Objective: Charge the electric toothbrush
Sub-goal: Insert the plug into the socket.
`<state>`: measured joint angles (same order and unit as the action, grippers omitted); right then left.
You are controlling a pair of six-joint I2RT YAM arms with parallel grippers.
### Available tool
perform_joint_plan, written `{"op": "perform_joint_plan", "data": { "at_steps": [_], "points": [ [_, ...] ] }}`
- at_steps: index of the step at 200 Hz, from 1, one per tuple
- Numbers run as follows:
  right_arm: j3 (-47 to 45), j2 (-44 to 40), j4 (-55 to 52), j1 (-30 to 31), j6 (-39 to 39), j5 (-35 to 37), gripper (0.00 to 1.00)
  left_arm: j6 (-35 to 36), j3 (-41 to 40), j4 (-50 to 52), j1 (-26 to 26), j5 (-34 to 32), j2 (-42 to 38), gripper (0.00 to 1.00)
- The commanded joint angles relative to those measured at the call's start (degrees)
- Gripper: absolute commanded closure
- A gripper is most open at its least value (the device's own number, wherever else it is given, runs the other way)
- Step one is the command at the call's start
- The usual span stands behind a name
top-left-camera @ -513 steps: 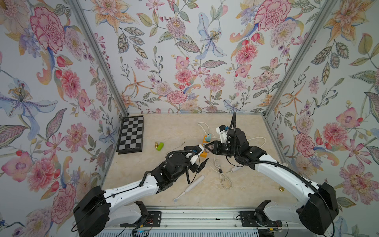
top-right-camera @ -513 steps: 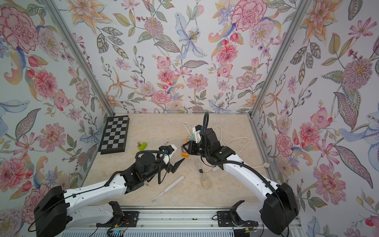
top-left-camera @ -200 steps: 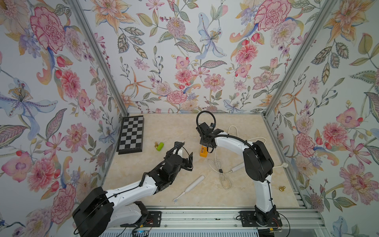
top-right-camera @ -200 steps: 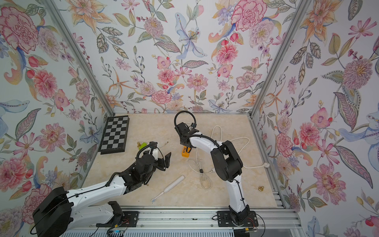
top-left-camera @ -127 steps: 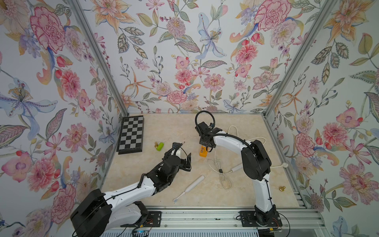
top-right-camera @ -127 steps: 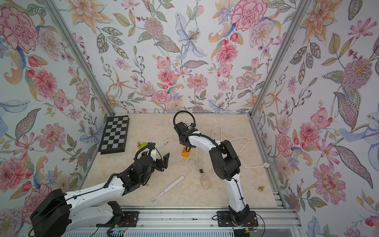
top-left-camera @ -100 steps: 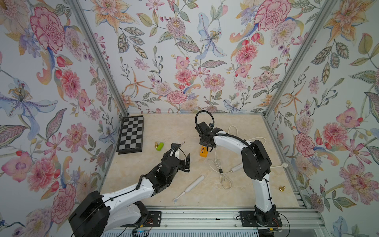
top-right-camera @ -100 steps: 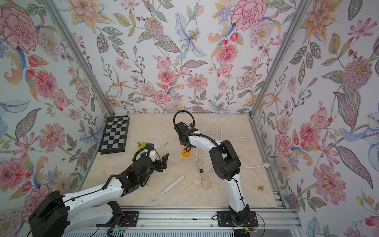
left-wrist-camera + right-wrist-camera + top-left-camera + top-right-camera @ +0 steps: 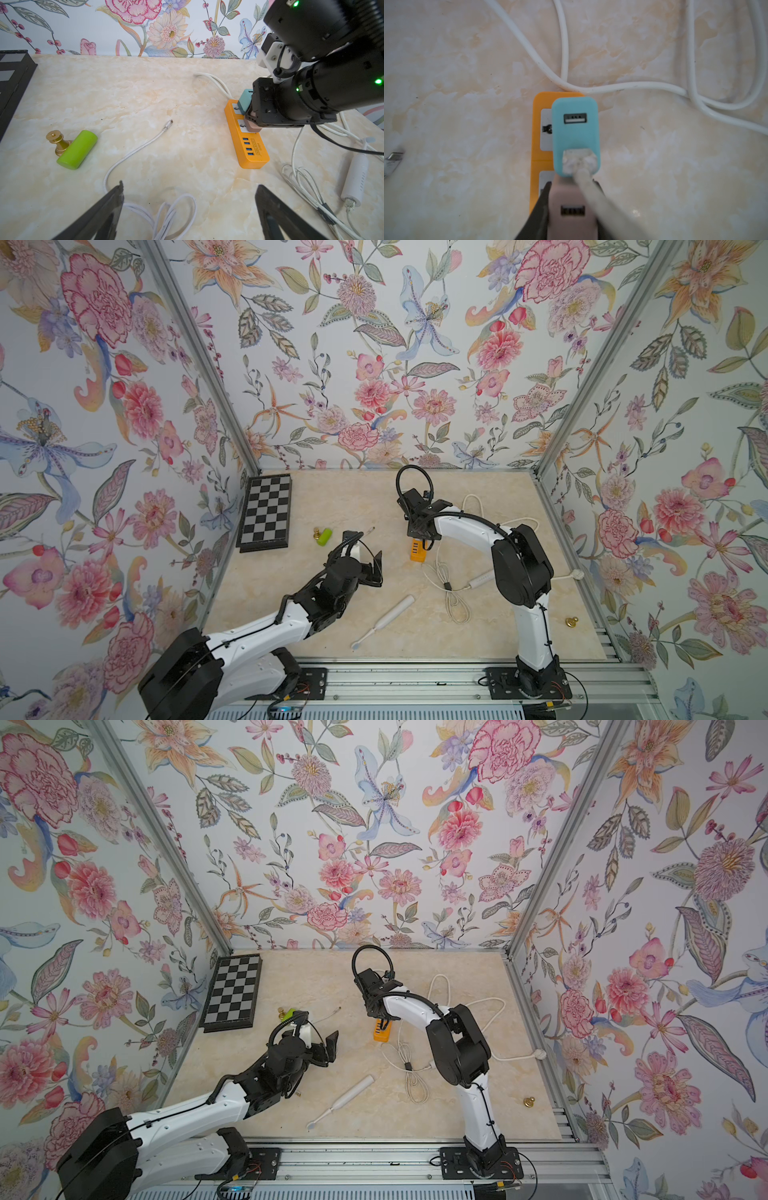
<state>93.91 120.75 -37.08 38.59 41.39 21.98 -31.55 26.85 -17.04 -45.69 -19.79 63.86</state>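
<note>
Top views both show the toothbrush flat on the surface, no cable on it. Risk, my guess: my right end effector is clamped on the pink adapter at the orange power strip; a skewed push could jam the prongs, slide the strip or bump the teal adapter. My left end effector hangs wide open and empty, toothbrush near it, base-side. The right one is well apart.
</note>
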Motion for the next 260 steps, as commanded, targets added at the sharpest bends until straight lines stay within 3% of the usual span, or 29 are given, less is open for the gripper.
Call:
{"op": "perform_joint_plan", "data": {
  "at_steps": [1, 61, 119, 183, 260],
  "points": [
    [-2.9, 2.0, -5.0, 0.7, -1.4, -5.1, 0.64, -1.1, 1.8, 2.4, 0.9, -0.8, -0.7, 0.01],
    [-2.2, -3.6, -4.2, 0.4, -3.2, -6.9, 0.39, -0.5, 3.8, 3.3, 1.2, 0.1, -0.3, 0.01],
    [-3.4, -11.4, -3.3, -0.3, -4.7, -7.9, 0.3, -0.7, 4.7, 5.8, 1.4, -1.7, -2.1, 0.01],
    [0.2, -8.0, -2.9, -3.9, -7.2, -10.7, 0.45, -1.7, 4.6, 6.3, 1.6, -1.0, -2.3, 0.01],
    [-2.5, -6.9, -2.6, -3.8, -7.1, -10.6, 0.79, -1.6, 4.7, 6.0, 1.7, -0.5, -1.4, 0.01]
  ]
}}
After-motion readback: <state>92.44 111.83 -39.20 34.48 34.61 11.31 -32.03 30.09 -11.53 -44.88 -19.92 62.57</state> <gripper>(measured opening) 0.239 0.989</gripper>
